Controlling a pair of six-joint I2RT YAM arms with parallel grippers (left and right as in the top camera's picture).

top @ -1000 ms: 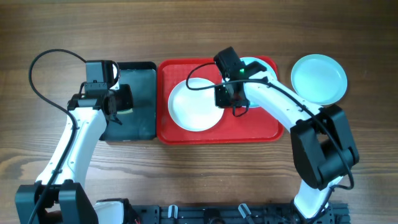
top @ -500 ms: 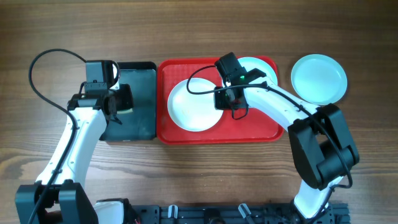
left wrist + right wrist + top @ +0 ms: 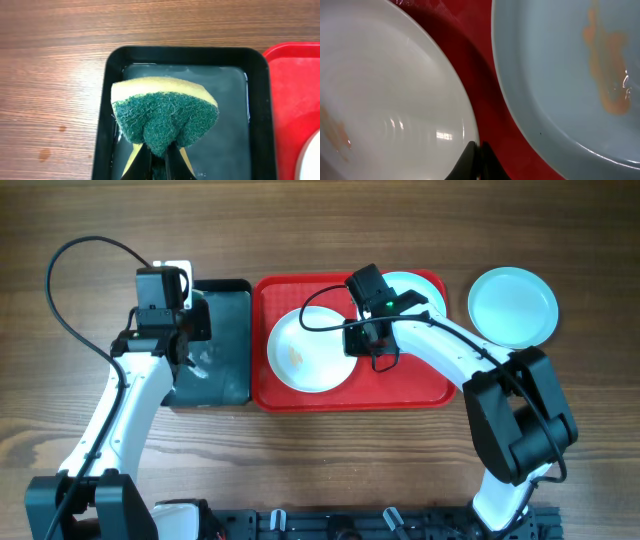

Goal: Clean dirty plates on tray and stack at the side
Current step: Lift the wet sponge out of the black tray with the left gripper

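Overhead, the coming wipe turns on one line: the white plate [image 3: 305, 358], marked with an orange smear, lies straight toward the bench's right edge from the left hand [image 3: 159, 162], across the black basin [image 3: 107, 115] wall and the tray [image 3: 400, 387] rim, which sit just beside each other. That hand is clamped on the green-and-yellow sponge [image 3: 164, 116], which it holds over the wet basin floor. The right hand [image 3: 477, 157] is at the white plate's right rim, drawn together and seemingly pinching it, though the wrist view is too close to be sure. A round plate has no long axis; the tray's runs left to right, so I judge the sponge's path short and open. A soiled aqua plate [image 3: 570, 70] sits near the white one in the tray's far right corner. Another aqua plate [image 3: 513, 305] rests on bare wood by the bench's right edge, well apart from the left hand. The tray floor is textured and the plate glossy, so it would likely slide unless braced.
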